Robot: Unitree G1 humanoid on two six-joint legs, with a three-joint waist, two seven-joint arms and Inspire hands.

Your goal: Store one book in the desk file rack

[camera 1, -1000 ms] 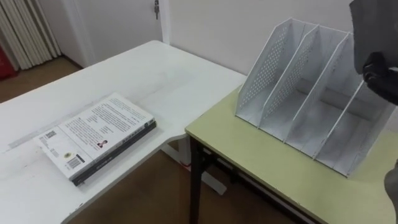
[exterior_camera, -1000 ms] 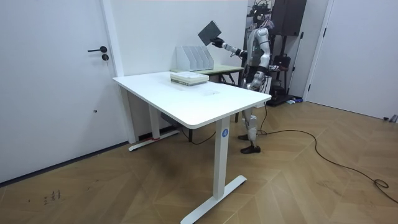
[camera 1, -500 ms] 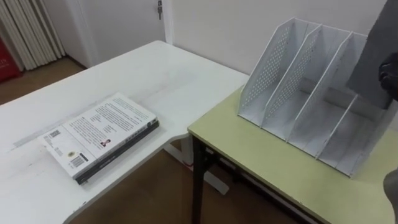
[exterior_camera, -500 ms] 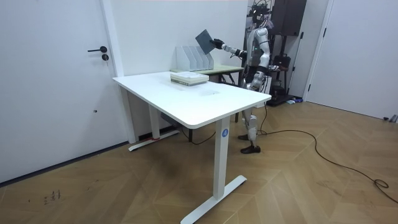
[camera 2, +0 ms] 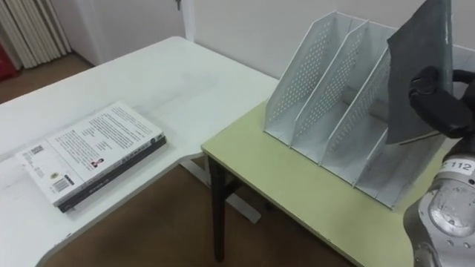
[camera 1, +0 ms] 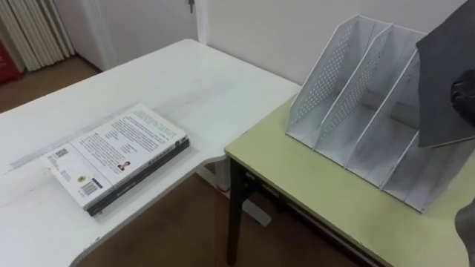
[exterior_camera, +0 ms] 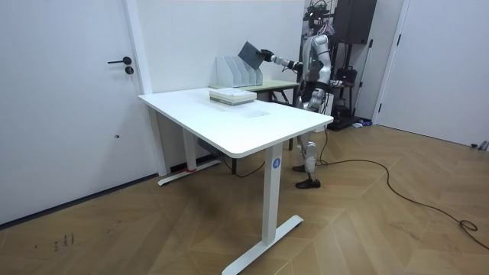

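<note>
Grey book (camera 2: 415,74) gripped in curled right robot hand (camera 2: 441,107), held tilted over file rack (camera 2: 312,81) at 2 o'clock; slotting-in and release left to be done.

Grey book (camera 2: 413,59), white perforated rack (camera 2: 310,70), seemingly yellow-green desk (camera 2: 297,185).

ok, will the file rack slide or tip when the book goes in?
Probably light: thin perforated walls on the file rack, so a nudge may slide it across the green table. Tipping seems unlikely; its base is wide and low.
</note>
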